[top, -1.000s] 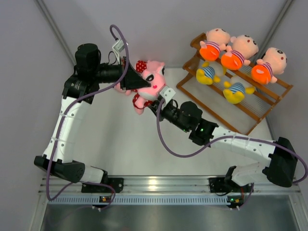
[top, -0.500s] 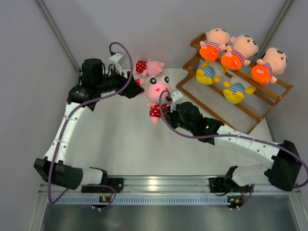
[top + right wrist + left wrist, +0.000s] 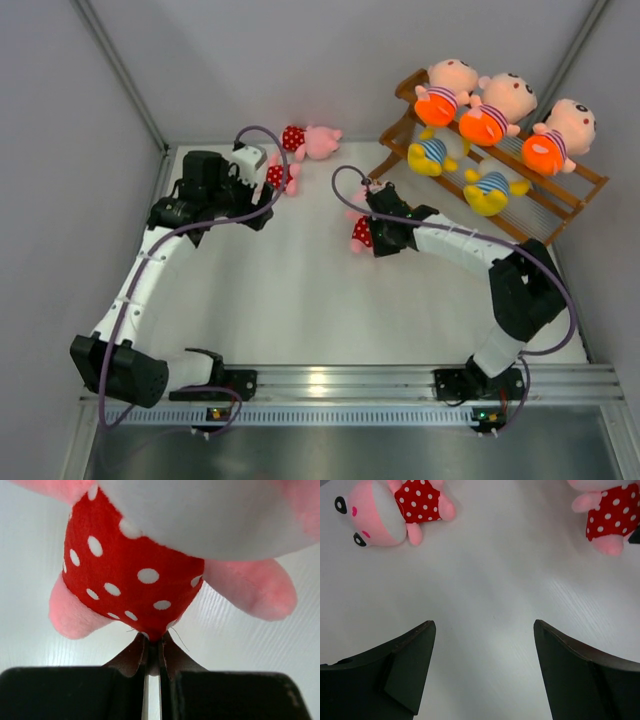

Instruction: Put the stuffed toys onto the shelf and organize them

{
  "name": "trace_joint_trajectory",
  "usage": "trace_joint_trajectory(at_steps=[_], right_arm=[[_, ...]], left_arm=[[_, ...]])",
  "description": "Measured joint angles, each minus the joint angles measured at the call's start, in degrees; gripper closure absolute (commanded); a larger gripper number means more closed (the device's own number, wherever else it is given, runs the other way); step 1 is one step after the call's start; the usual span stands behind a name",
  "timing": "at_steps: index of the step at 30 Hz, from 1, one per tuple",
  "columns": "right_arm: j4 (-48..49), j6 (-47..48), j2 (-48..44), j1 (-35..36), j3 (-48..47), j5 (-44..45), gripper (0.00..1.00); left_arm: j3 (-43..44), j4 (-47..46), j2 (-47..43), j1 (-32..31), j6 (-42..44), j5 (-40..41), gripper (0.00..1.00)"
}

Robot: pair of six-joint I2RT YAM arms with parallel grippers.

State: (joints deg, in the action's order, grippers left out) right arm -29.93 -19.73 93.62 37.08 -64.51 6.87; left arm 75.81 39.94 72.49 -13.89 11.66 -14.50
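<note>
My right gripper [image 3: 373, 233] [image 3: 154, 642] is shut on the hem of a pink stuffed toy [image 3: 360, 232] [image 3: 135, 575] in a red polka-dot dress, low over the table just left of the shelf [image 3: 545, 215]. At the back left, my left gripper [image 3: 262, 200] [image 3: 482, 625] stands wide open with only bare table between its fingers. A second pink toy [image 3: 275, 177] lies right beside it, partly hidden, and a third [image 3: 310, 140] lies near the back wall. The left wrist view shows two pink toys [image 3: 385, 507] [image 3: 612, 517] ahead. Three peach dolls [image 3: 495, 108] fill the top tier and two yellow dolls [image 3: 432, 152] [image 3: 490, 190] lie on the middle tier.
The shelf stands slanted in the back right corner against the grey walls. The right arm's forearm [image 3: 455, 240] lies along the front of the bottom tier. A purple cable [image 3: 345, 180] loops above the held toy. A metal rail [image 3: 320, 380] runs along the near edge.
The left gripper let go of the pink toy, opened wide and drew back left. The right gripper kept its grip and carried the toy right and down towards the shelf.
</note>
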Motion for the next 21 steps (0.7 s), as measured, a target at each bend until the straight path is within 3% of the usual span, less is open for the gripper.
trace_joint_trajectory(at_steps=[11,18,21], right_arm=[[-0.9,-4.0,4.7,-8.9,-6.9,4.1,0.95],[-0.1,-8.1,7.7,-10.1,-7.0,8.7,0.8],[2.3,-9.7,7.6,-10.4,-6.7,10.7,0.79]], left_arm=[[-0.3,0.6,-0.4,0.0,2.1,0.7,0.15],[-0.3,0.9,-0.4,0.0,2.3,0.7,0.15],[-0.3,0.9,-0.4,0.0,2.5,0.7,0.15]])
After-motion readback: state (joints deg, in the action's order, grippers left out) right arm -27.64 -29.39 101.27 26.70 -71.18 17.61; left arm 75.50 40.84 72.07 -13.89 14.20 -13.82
